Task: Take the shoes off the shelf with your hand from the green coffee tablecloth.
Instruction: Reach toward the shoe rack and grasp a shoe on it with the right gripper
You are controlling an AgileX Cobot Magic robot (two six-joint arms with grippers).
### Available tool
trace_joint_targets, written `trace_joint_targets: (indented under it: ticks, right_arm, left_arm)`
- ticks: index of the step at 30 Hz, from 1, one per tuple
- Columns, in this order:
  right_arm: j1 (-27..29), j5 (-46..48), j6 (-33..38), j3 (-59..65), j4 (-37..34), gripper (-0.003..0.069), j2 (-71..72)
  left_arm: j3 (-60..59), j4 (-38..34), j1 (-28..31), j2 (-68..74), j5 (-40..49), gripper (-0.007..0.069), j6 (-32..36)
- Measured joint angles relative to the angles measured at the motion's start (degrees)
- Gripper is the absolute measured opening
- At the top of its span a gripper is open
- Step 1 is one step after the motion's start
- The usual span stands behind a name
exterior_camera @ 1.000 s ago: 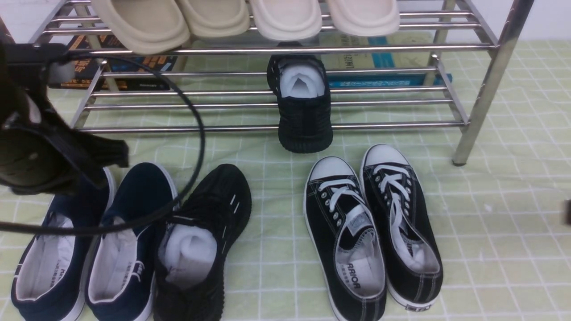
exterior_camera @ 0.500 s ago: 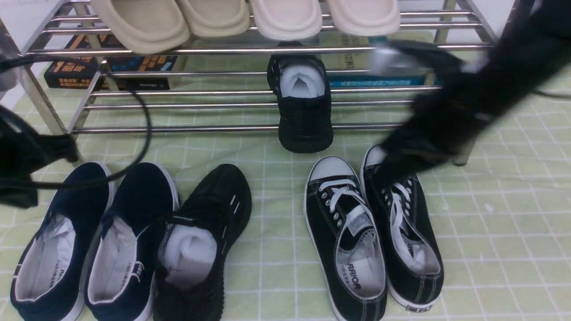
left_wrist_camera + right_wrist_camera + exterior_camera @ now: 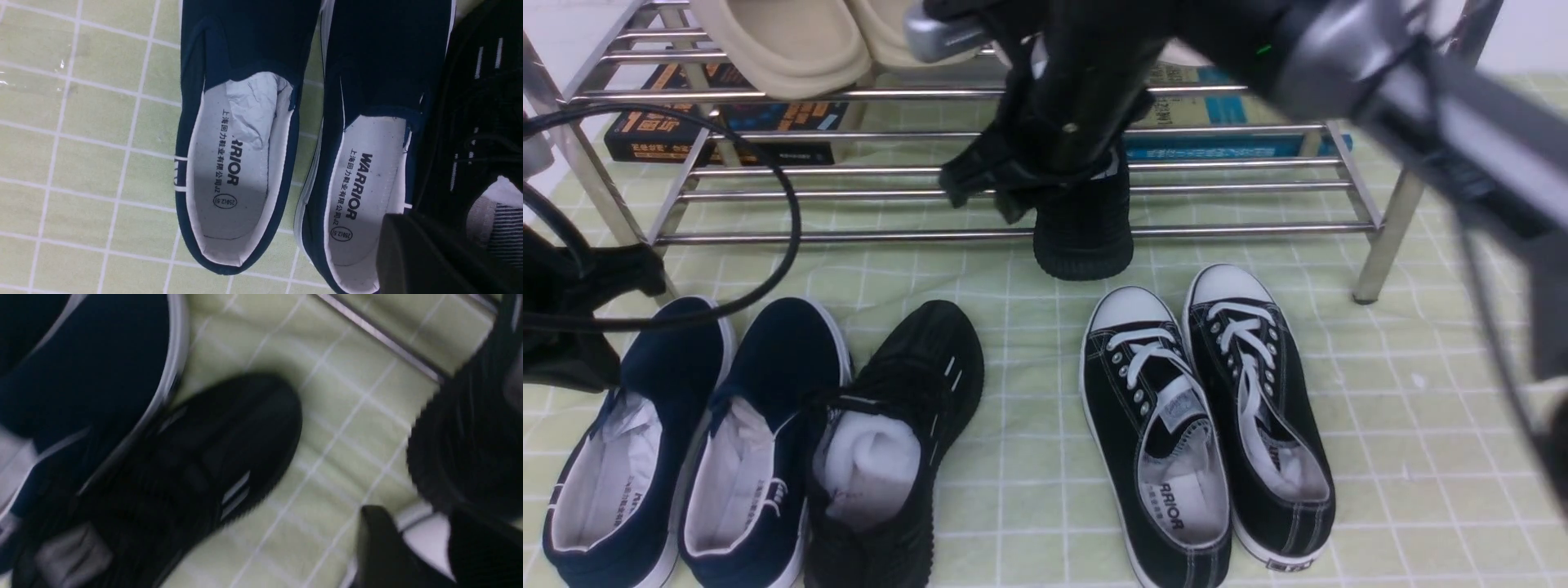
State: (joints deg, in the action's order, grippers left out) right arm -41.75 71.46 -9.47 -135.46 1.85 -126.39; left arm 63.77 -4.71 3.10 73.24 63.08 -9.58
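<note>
Shoes are lying apart: one sneaker [image 3: 890, 425] on the green tablecloth [image 3: 1421, 425] at near left, the other sneaker [image 3: 1086, 245] on the lower tier of the shelf [image 3: 849, 236], long axis running near-far, heel overhanging. The right gripper [image 3: 980, 200], jaws parted and empty, is hovering just left of it; the left gripper [image 3: 637, 273], clenched, is sitting well apart.

navy slip-on insoles [image 3: 229, 204]: "WARRIOR", 上海回力鞋业有限公司, oval size stamp | canvas sneaker insole [image 3: 1186, 500]: "RRIOR"

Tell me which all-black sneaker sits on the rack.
The far sneaker behind the right gripper, on the rack's lower tier; the other sneaker lies on the cloth.
</note>
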Motion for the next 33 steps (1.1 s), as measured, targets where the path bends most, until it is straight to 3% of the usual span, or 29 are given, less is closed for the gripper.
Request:
trace_joint_targets:
  ticks: [5,9,33]
  right_arm:
    - [0.0,0.0,-1.4,-2.7,7.0,0.0517,-4.1]
    - [0.0,-1.7,-1.6,-2.8,10.2,0.0573,-5.6]
    - [0.2,-8.9,-2.0,-5.5,16.7,0.0523,-9.5]
  left_arm:
    - [0.0,-0.1,0.0,0.0,0.0,0.0019,0.0]
    - [0.0,-0.2,0.0,0.0,0.0,0.0022,0.1]
    - [0.0,-0.2,0.0,0.0,0.4,0.0029,0.7]
